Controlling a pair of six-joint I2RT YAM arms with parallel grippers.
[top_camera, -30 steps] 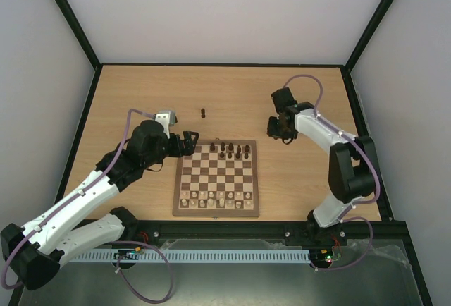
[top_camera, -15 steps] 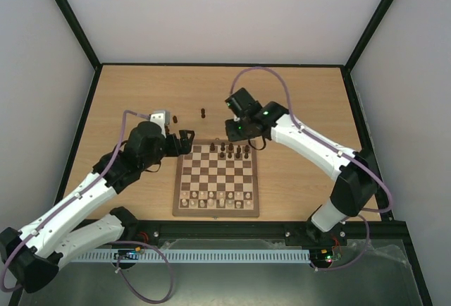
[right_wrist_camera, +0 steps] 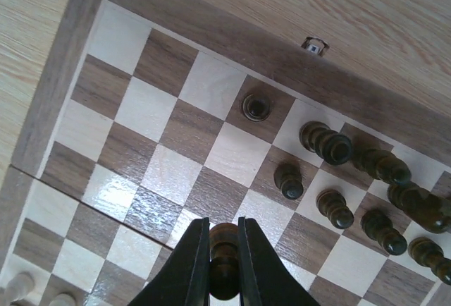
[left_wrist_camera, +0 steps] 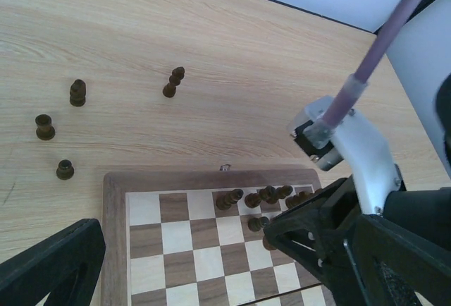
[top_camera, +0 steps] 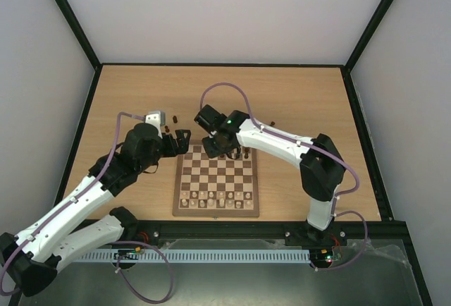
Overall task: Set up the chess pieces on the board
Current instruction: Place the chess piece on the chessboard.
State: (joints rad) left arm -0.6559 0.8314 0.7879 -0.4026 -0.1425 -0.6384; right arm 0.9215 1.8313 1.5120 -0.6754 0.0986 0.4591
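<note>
The right pincer [right_wrist_camera: 224,230] is clenched on one dark chess piece [right_wrist_camera: 224,260] and holds it above the board [right_wrist_camera: 211,27] near its 12 o'clock edge, probably to stand it beside the dark men [right_wrist_camera: 325,142] there. The piece's long axis seems near vertical, base down. The left pincer [left_wrist_camera: 183,232] is released, near loose pieces [left_wrist_camera: 45,127] on the counter [left_wrist_camera: 232,45] at 11 o'clock.

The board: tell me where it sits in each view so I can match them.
Top external: the board sits at frame centre, slightly low.
Left wrist: bottom middle, cut off by the lower edge.
Right wrist: fills most of the frame.
Shared landmark: the dark chess pieces clustered on its far rows.
</note>
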